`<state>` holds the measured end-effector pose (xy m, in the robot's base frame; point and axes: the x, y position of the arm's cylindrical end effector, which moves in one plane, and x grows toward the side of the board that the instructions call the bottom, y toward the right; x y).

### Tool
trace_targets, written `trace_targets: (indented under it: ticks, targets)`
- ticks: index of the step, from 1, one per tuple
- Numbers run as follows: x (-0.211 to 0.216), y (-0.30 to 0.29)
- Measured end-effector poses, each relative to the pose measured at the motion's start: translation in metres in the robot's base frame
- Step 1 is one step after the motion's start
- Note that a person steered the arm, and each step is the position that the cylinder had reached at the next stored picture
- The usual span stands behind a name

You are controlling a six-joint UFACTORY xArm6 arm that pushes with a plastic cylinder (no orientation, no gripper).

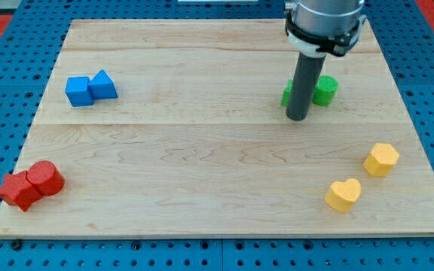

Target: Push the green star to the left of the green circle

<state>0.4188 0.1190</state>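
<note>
The green circle [325, 89] lies at the view's upper right on the wooden board [202, 165]. The green star [286, 95] sits just left of it, mostly hidden behind the dark rod; only a green sliver shows at the rod's left side. My tip [297, 117] rests on the board just below and in front of the green star, left of and below the green circle.
A blue cube [77, 91] and blue triangle-like block [103, 85] touch at the upper left. Two red blocks [30, 185] sit at the lower left corner. A yellow hexagon [381, 159] and yellow heart [343, 195] lie at the lower right.
</note>
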Motion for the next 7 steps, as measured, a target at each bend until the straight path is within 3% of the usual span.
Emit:
trace_targets:
  ticks: [4, 7]
  targets:
    - [-0.005, -0.007]
    - [0.015, -0.001]
